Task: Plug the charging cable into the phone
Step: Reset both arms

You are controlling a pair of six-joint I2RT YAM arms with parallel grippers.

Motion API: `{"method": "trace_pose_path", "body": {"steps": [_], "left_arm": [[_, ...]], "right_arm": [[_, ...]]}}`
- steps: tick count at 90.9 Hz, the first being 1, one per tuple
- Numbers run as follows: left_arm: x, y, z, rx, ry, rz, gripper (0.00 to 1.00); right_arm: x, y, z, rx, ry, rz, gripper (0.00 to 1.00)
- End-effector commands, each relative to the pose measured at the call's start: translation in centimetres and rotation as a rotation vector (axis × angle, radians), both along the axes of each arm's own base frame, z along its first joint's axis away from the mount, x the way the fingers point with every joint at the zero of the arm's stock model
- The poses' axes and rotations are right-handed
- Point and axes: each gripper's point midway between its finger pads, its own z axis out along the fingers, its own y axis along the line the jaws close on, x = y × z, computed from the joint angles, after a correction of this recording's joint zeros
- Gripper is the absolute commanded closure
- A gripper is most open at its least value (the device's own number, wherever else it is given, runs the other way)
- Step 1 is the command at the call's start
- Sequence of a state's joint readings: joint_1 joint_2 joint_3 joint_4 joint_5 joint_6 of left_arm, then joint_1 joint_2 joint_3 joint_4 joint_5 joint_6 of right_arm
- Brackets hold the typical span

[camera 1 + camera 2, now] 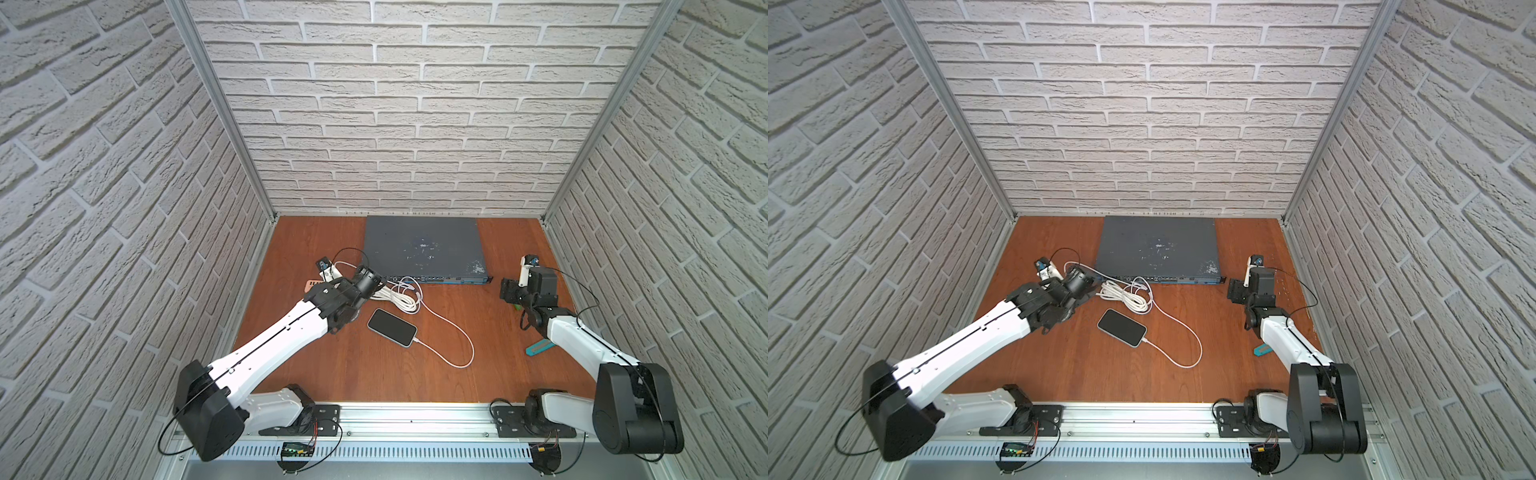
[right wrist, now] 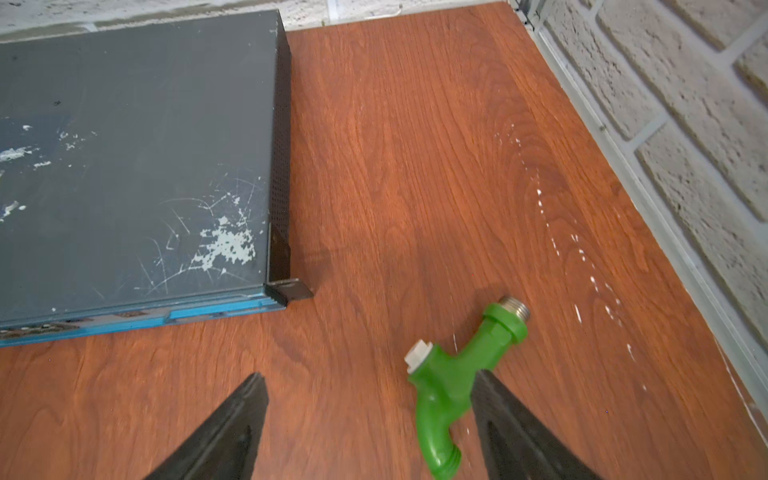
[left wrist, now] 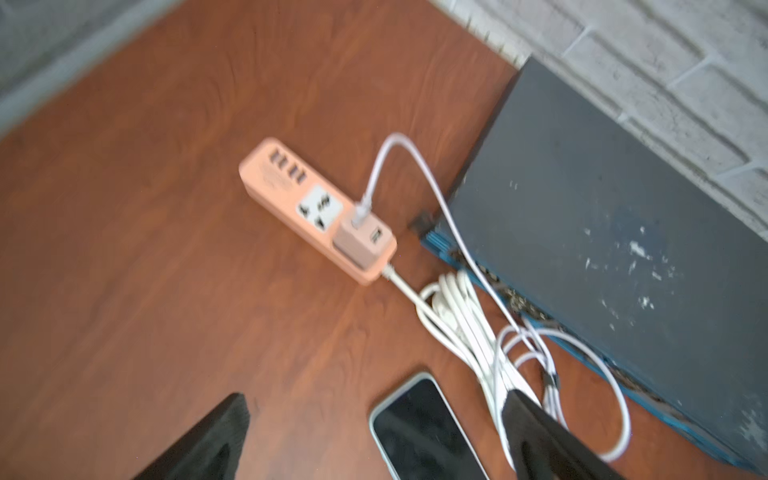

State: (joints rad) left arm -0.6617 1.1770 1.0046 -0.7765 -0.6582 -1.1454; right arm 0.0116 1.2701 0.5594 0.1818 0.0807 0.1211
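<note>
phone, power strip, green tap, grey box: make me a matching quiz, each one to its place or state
1 phone
2 power strip
3 green tap
4 grey box

A lies against the back wall
B has a metal threaded end
C charging cable joined to its short end
D holds a charger

Pairs: 1-C, 2-D, 3-B, 4-A

A robot lab booth: brick-pattern panels [image 1: 415, 104] on aluminium framing [image 1: 222, 108] around a wood-look tabletop [image 1: 353, 374]
</note>
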Motion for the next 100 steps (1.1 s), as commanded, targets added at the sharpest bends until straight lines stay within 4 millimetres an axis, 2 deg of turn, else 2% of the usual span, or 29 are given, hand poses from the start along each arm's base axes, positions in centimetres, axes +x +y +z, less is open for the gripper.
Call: {"method": "trace_pose_path", "body": {"steps": [1, 12, 21, 25, 30, 33, 36, 42, 43, 44, 45, 47, 49, 56, 66, 71, 75, 85, 89, 100], "left_arm": [[1.2, 4.5, 2.7, 0.303, -0.182, 0.046, 0.02], [0.8, 7.8, 2.1, 0.392, -0.215, 0.071, 0.03], [-0.2, 11.7, 0.3, 0.414, -0.17, 0.152, 0.03], [-0.3, 12.9, -0.5, 0.419, -0.167, 0.163, 0.03], [-0.4, 14.1, -1.7, 0.389, -0.176, 0.194, 0.03], [-0.4, 14.8, -2.5, 0.373, -0.174, 0.195, 0.03], [-0.2, 15.5, -2.9, 0.364, -0.191, 0.206, 0.03], [0.4, 16.4, -3.8, 0.344, -0.188, 0.206, 0.02], [0.6, 16.5, -4.0, 0.339, -0.188, 0.2, 0.03], [0.7, 16.7, -4.0, 0.339, -0.187, 0.201, 0.03], [0.8, 16.9, -4.1, 0.343, -0.181, 0.202, 0.03], [1.2, 17.3, -4.0, 0.349, -0.181, 0.204, 0.03], [1.6, 17.6, -4.2, 0.364, -0.167, 0.201, 0.03], [3.6, 17.8, -4.6, 0.428, -0.134, 0.143, 0.03], [5.9, 17.9, -7.7, 0.447, -0.085, 0.086, 0.04], [7.2, 17.3, -8.6, 0.448, -0.114, 0.038, 0.04], [8.6, 16.7, -8.2, 0.45, -0.147, -0.004, 0.05], [11.3, 14.0, -8.5, 0.508, -0.175, -0.208, 0.06], [11.7, 13.2, -9.2, 0.497, -0.175, -0.257, 0.06], [11.6, 13.1, -9.4, 0.467, -0.208, -0.273, 0.04]], "right_arm": [[2.7, 0.2, 2.1, -0.008, -0.167, 0.035, 0.2], [2.8, 0.8, 0.5, -0.002, -0.229, 0.067, 0.22], [2.4, 1.2, -0.1, -0.011, -0.299, 0.095, 0.22], [2.4, 1.6, -1.3, -0.009, -0.296, 0.118, 0.21], [2.8, 2.4, -1.2, -0.003, -0.316, 0.167, 0.21], [2.5, 2.4, -2.1, -0.009, -0.253, 0.173, 0.21], [2.8, 2.5, -1.3, -0.015, -0.271, 0.174, 0.2], [3.0, 2.8, -1.6, -0.011, -0.272, 0.19, 0.2], [3.1, 2.7, -1.6, -0.012, -0.267, 0.186, 0.18], [3.2, 2.7, -1.4, -0.014, -0.261, 0.182, 0.09], [3.2, 2.6, -1.6, -0.014, -0.246, 0.176, 0.04], [3.3, 2.4, -1.6, -0.011, -0.24, 0.166, 0.0], [3.3, 2.3, -1.7, -0.01, -0.242, 0.161, 0.01], [3.4, 2.3, -1.7, -0.011, -0.234, 0.159, 0.01], [3.3, 2.2, -1.7, -0.012, -0.238, 0.155, 0.01], [3.3, 2.2, -1.8, -0.011, -0.234, 0.154, 0.01], [3.3, 2.2, -1.8, -0.011, -0.237, 0.154, 0.01], [3.3, 2.2, -1.8, -0.011, -0.233, 0.154, 0.01], [3.3, 2.2, -1.8, -0.01, -0.234, 0.153, 0.01], [3.3, 2.2, -1.8, -0.011, -0.234, 0.153, 0.01]]}}
